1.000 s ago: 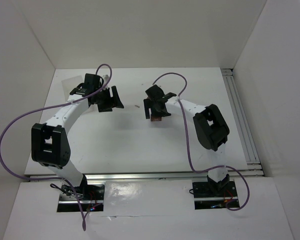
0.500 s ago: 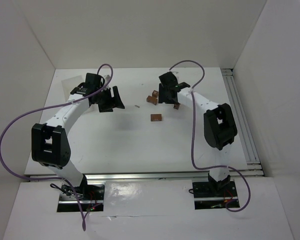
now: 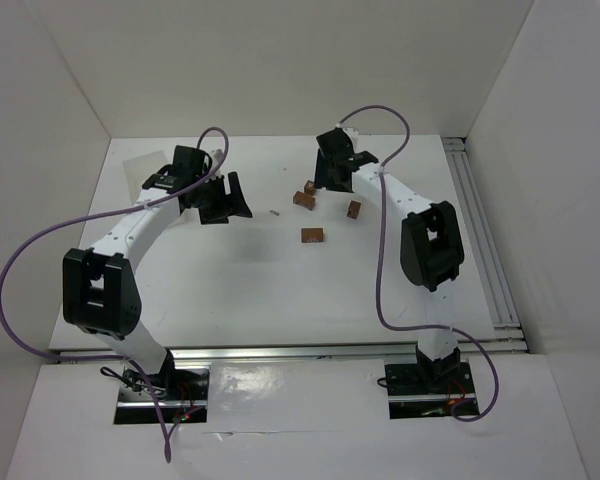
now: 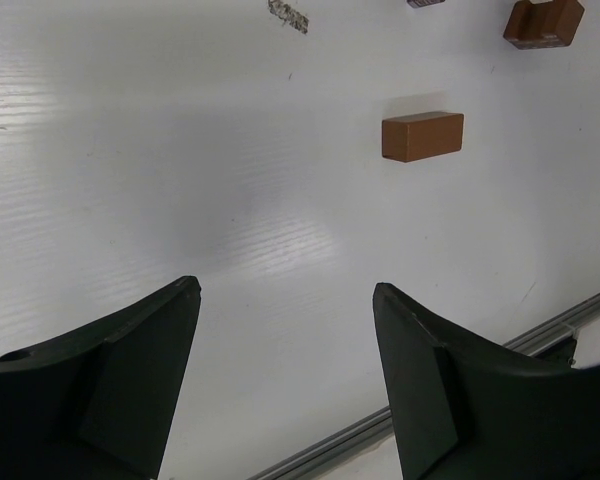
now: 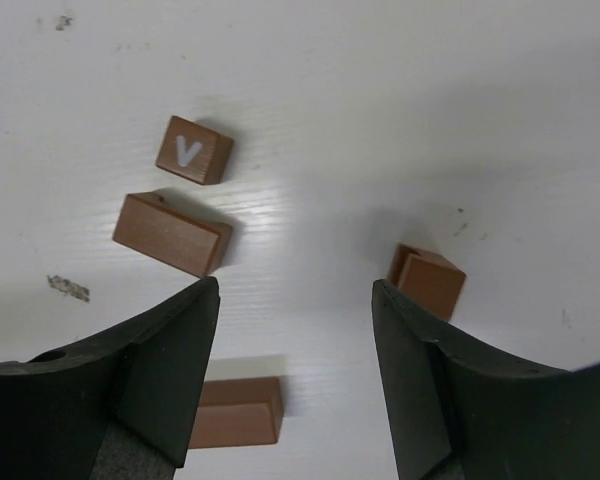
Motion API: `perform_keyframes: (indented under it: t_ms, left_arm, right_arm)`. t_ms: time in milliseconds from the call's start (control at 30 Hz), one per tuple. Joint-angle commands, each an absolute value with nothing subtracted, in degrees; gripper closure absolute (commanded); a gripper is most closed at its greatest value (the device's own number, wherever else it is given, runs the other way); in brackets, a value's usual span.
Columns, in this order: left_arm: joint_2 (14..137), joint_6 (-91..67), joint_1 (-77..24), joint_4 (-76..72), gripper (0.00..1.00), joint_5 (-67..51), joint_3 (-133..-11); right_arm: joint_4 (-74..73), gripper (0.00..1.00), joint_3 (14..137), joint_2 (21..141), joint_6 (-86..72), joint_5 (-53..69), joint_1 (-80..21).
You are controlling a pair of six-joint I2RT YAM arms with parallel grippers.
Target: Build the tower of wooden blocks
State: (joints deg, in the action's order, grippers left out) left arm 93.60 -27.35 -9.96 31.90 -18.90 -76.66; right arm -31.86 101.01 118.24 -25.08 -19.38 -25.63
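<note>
Several reddish-brown wood blocks lie singly on the white table, none stacked. A brick (image 3: 312,235) lies mid-table and also shows in the left wrist view (image 4: 422,136) and the right wrist view (image 5: 235,412). A cube marked V (image 5: 194,150) and a brick (image 5: 173,234) lie side by side (image 3: 305,192). Another block (image 3: 353,209) lies to their right (image 5: 428,279). My right gripper (image 3: 325,183) (image 5: 295,290) is open and empty, hovering between these blocks. My left gripper (image 3: 223,205) (image 4: 285,290) is open and empty, left of the blocks.
A tiny pale sliver (image 3: 274,212) lies between the grippers. An aluminium rail (image 3: 480,230) runs along the table's right side and another (image 3: 310,350) along the near edge. White walls enclose the table on three sides.
My right gripper has moved from over the mid-table brick toward the far side, leaving the brick lying on the table. The left arm has not moved.
</note>
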Motion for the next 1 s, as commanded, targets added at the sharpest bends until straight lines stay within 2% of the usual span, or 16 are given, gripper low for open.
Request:
perform_keyframes:
  t_ms: [0, 233, 367, 500, 833, 967]
  left_arm:
    - [91.23, -27.95, -10.2, 31.55, 0.18, -17.32, -77.78]
    - [90.62, -29.0, -9.05, 32.26, 0.16, -14.58, -76.56]
    - [89.91, -29.0, -8.53, 31.64, 0.16, -15.12, -75.24]
    - [89.91, -29.0, -8.53, 31.64, 0.16, -15.12, -75.23]
    - [89.91, -28.48, -8.0, 31.64, 0.16, -15.12, -75.23]
    - [89.91, -27.95, -8.0, 31.64, 0.16, -15.64, -75.76]
  right_arm:
    - [-31.03, 0.27, 105.64, 121.37, -25.14, -18.02, -28.29]
    - [-29.9, 0.11, 108.9, 125.77, -32.33, -20.47, -30.84]
    - [-28.21, 0.08, 107.75, 126.64, -38.66, -22.76, -31.99]
    - [-32.78, 0.06, 114.34, 132.7, -40.34, -23.29, -31.99]
    - [-32.79, 0.04, 115.49, 135.7, -41.4, -23.29, -31.99]
    - [-32.26, 0.08, 115.49, 136.23, -41.4, -23.29, -32.52]
